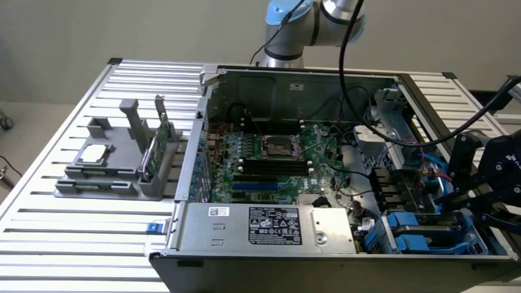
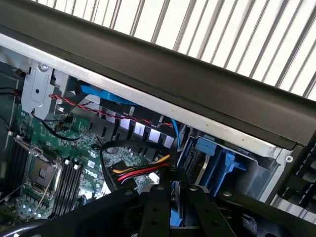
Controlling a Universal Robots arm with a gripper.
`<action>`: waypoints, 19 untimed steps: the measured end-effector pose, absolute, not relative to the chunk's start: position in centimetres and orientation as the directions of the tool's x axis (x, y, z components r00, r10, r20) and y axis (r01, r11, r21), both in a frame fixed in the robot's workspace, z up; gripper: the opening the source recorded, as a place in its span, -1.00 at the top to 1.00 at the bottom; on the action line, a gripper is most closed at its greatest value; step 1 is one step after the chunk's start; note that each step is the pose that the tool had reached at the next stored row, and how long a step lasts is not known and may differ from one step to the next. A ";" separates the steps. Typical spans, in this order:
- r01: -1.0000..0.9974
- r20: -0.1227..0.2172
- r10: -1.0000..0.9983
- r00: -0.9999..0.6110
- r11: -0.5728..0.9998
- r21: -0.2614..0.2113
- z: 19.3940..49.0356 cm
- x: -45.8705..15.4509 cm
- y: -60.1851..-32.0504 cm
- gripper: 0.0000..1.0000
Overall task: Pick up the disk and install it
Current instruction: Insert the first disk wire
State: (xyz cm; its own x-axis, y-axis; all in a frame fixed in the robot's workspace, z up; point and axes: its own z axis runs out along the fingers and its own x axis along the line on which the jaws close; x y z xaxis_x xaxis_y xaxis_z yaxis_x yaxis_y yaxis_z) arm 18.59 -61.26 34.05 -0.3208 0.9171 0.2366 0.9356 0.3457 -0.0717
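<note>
Disk [image 2: 211,154]: we make out its blue carrier in the drive bay at the corner of the open computer case [image 1: 285,79], on the exterior view's right, just beyond the gripper [image 1: 468,204]. The claw is nearly shut; we cannot tell whether it is clamped on anything. A red, yellow and black cable bundle [image 2: 140,173] lies beside the bay, near the motherboard [image 1: 269,159]. On the exterior view's left, well apart on the slatted table [image 1: 49,244], we see a grey stand [image 1: 114,177] holding a square silver chip [image 1: 94,152] and an upright green circuit card [image 1: 158,149].
</note>
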 end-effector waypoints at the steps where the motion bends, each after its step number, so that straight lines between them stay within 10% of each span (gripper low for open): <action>1: 0.937 0.237 0.919 -0.315 0.341 -0.074 34.1 18.6 -61.3 0.66; 19: 0.961 0.239 0.950 -0.199 0.237 -0.139 34.4 18.6 -61.3 0.66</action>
